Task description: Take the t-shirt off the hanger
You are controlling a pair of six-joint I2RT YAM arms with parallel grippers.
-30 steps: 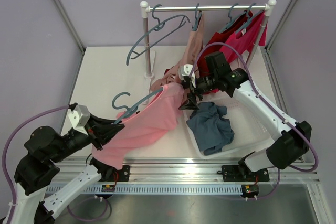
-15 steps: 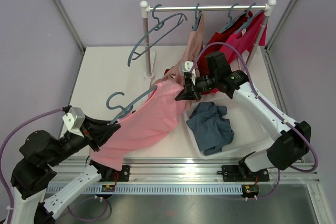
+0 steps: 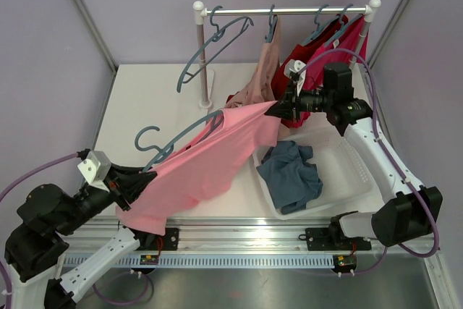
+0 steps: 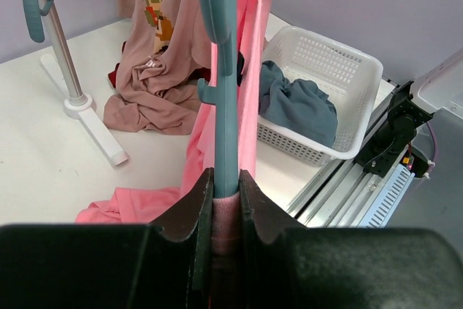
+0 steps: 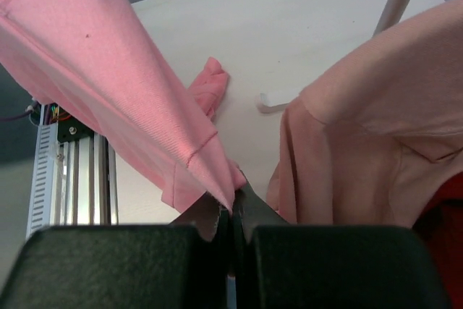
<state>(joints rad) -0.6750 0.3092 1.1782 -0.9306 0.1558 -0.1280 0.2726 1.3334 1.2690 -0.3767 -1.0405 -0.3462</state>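
— Since the right gripper (image 5: 233, 211) stood wide a second ago and is now pinched fully shut, what has it caught?

— A fold at the edge of the pink t-shirt (image 3: 210, 161). In the wrist view the cloth runs straight into the closed fingertips. The gripper has also risen and swung back toward the rail (image 3: 286, 11), carrying that corner up beside the tan shirt (image 3: 253, 92) hanging there.

— And the left gripper (image 4: 226, 192)?

— It is closed nearly tight on the lower end of the hanger (image 3: 184, 140), with some pink fabric trapped alongside. That arm has drawn back toward its base, so the two grips are farther apart than before.

— Where does that leave the shirt?

— It is stretched in the air as a long diagonal sheet between the two grippers, above the table (image 3: 145, 99) and left of the white basket (image 3: 347, 171) holding the blue garment (image 3: 289, 171). It is not off yet: the hook and part of one arm show bare at the upper left, and the rest lies under cloth.

— So is the task close?

— Probably midway. The pull looks set to slide the shirt along and off the hanger, but the fabric pinched in the left jaws may hold it back.
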